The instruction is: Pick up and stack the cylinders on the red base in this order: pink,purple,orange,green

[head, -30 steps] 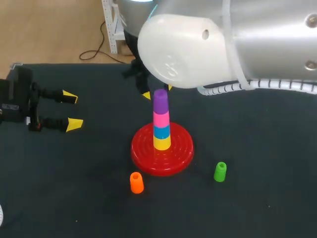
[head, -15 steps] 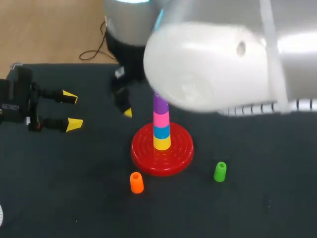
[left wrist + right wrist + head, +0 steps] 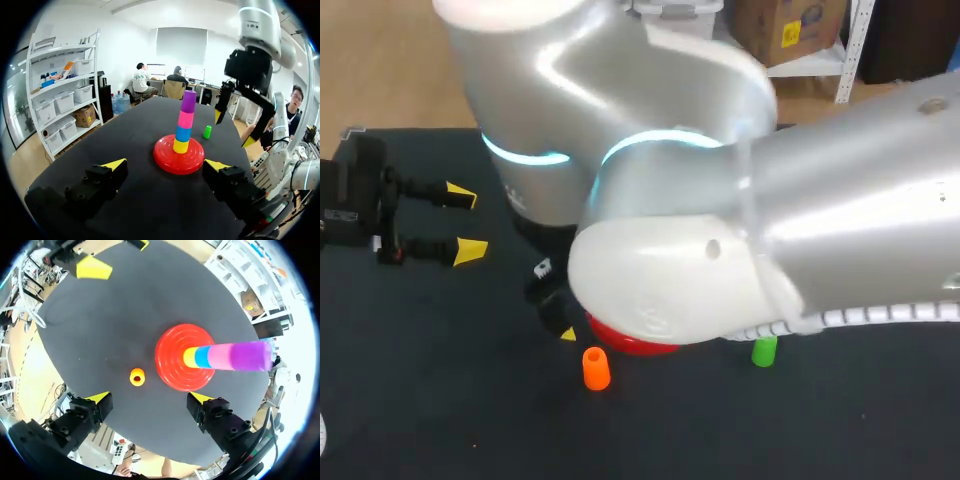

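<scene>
Above the orange cylinder (image 3: pixel 137 376) the right gripper (image 3: pixel 150 401) hangs spread; left gripper (image 3: pixel 166 164) spread too

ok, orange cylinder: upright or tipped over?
Upright: the orange cylinder stands on end on the table, and the right wrist view looks down into its open top.

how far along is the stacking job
Done: the pink cylinder and purple cylinder sit on the stack on the red base. In hand: nothing; the right gripper is open, looking down with the orange cylinder just ahead of it. Left: the orange cylinder and green cylinder stand loose on the table, unstacked.
</scene>
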